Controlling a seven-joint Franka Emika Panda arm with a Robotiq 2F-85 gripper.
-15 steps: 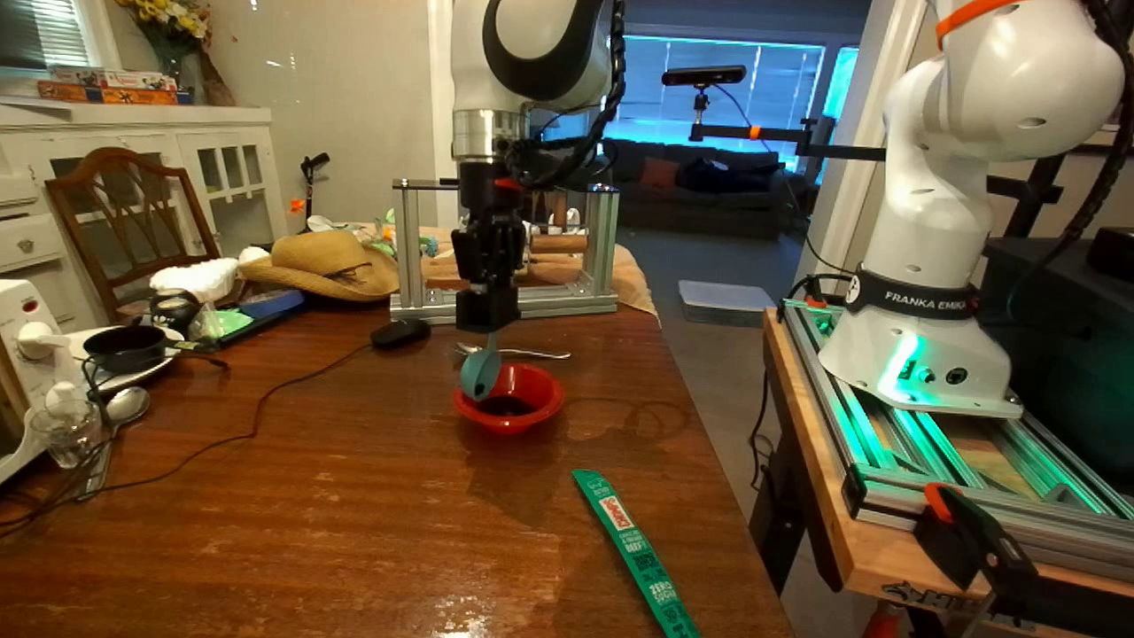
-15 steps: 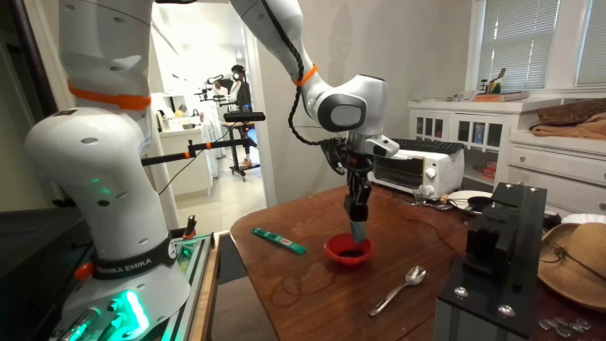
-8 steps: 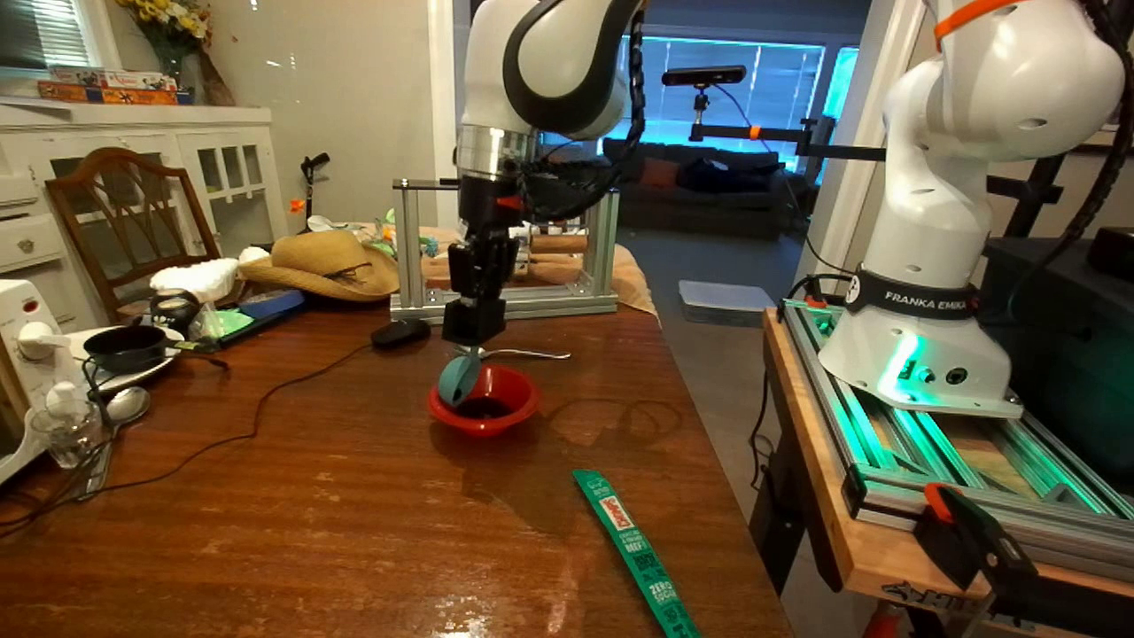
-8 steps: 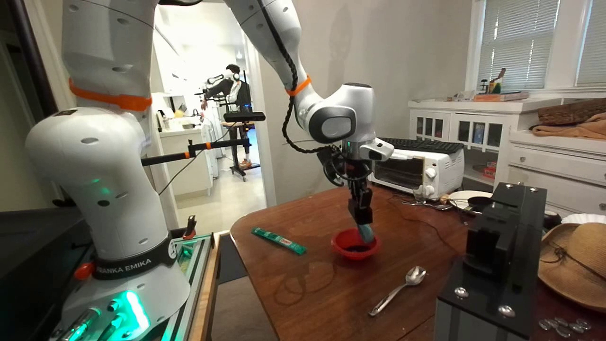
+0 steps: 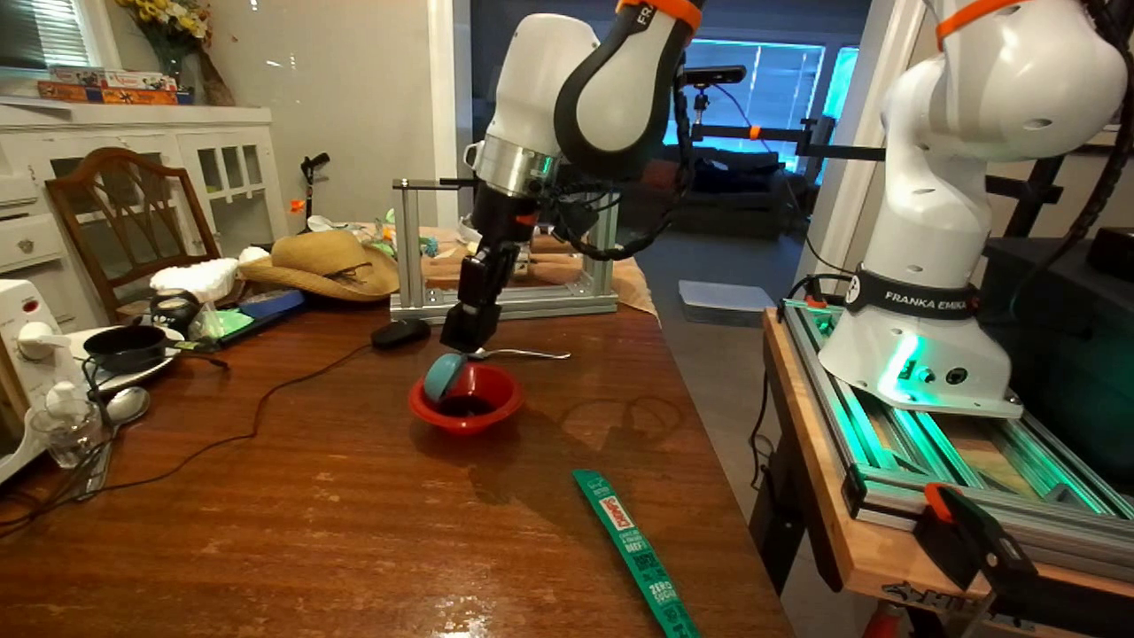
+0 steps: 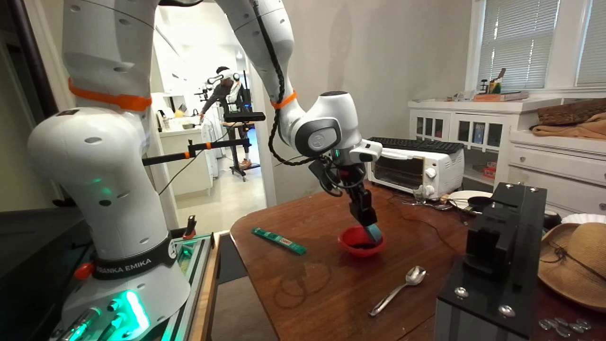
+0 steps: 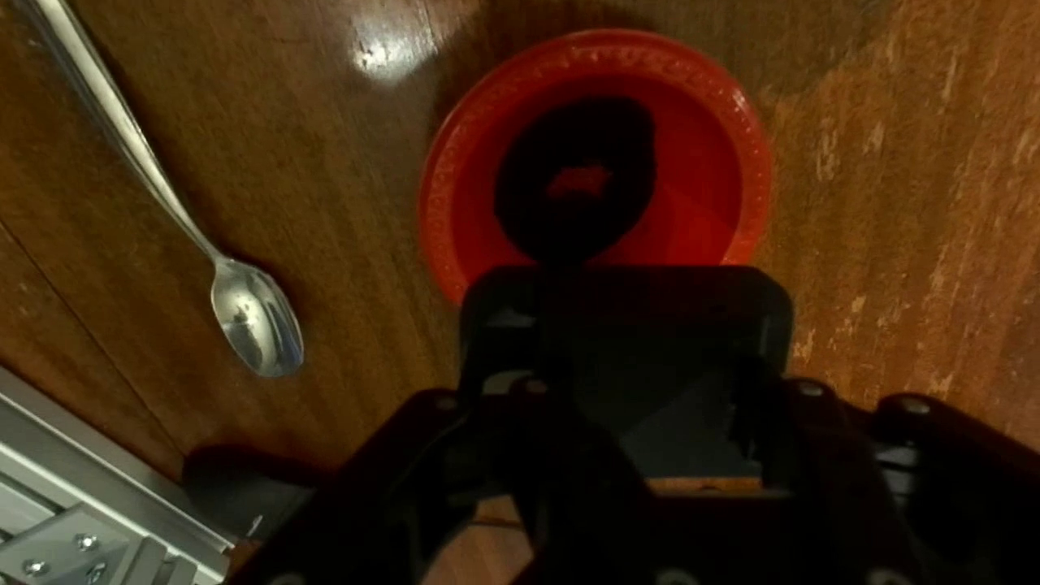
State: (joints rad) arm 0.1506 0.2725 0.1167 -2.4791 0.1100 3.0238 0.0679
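Note:
My gripper (image 5: 472,312) is shut on a black block (image 7: 650,357) with rounded corners, tilted over the table in both exterior views. From this block a teal scoop (image 5: 442,377) reaches down inside a red bowl (image 5: 468,425) on the wooden table. In an exterior view the scoop (image 6: 373,231) sits at the side of the bowl (image 6: 361,252) away from the robot base; contact with the wall is hard to tell. Something dark lies in the bowl's bottom. The wrist view shows a dark oval (image 7: 520,187) in the bowl, the same dark contents.
A metal spoon (image 6: 400,289) lies beside the bowl. Nearer the robot base is a green packet (image 6: 279,240). A metal frame (image 5: 505,308) stands behind, with a mouse (image 5: 400,333) and straw hat (image 5: 323,263) near it. A toaster oven (image 6: 402,170) occupies the far side.
The gripper has tilted and shifted away from the robot base, keeping its hold on the block. Along with the scoop, the red bowl has slid the same way across the table.

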